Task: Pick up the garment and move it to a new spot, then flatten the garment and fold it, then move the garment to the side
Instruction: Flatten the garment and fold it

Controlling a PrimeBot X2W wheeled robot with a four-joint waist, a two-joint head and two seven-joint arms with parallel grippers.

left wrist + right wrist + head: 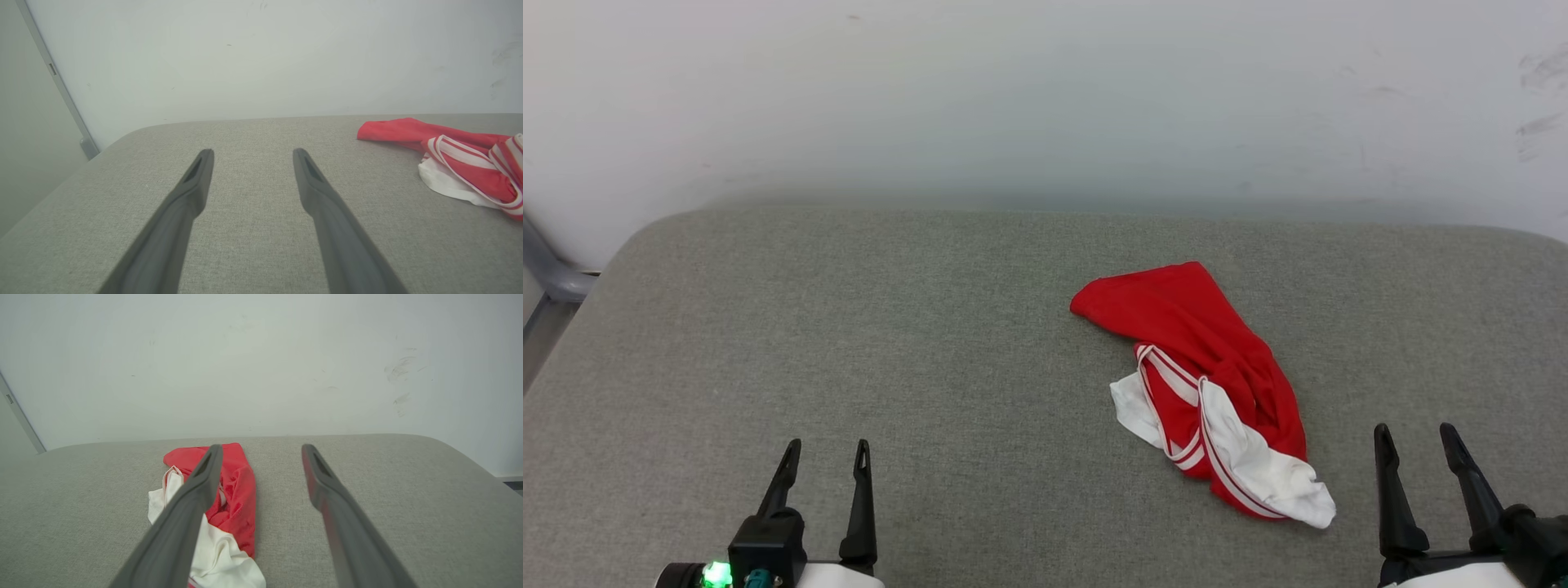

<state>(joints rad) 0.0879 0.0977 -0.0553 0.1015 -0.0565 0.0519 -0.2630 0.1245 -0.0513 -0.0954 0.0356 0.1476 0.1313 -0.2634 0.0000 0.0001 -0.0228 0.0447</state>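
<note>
Garment lying crumpled on the grey table, right of centre in the head view and well short of the wall. The cloth is bunched into one long heap: the red body is drawn out toward the far left, while a white sleeve and the striped trim are piled at the near end. No lettering is exposed, so front and back cannot be told apart.

The left gripper is held well above the table at the near edge, its jaws spread wide and empty, well apart from the cloth. In its wrist view bare table lies between the fingers and the garment is set off to the right. The right gripper is likewise spread and empty, near the sleeve end but not touching it. In its wrist view the heap is partly hidden behind the left-hand finger.

The right gripper is judged to be parked in a ready posture and the left only starting to move, which leaves the heap unobstructed for the head camera; the pick-up has not yet begun. The right gripper, being nearer, is judged better placed for the first grasp. Because the heap is loose and layered, a pinch at the sleeve may lift a single layer and leave the rest trailing. The broad stretch of table to the left is judged suitable for spreading.
</note>
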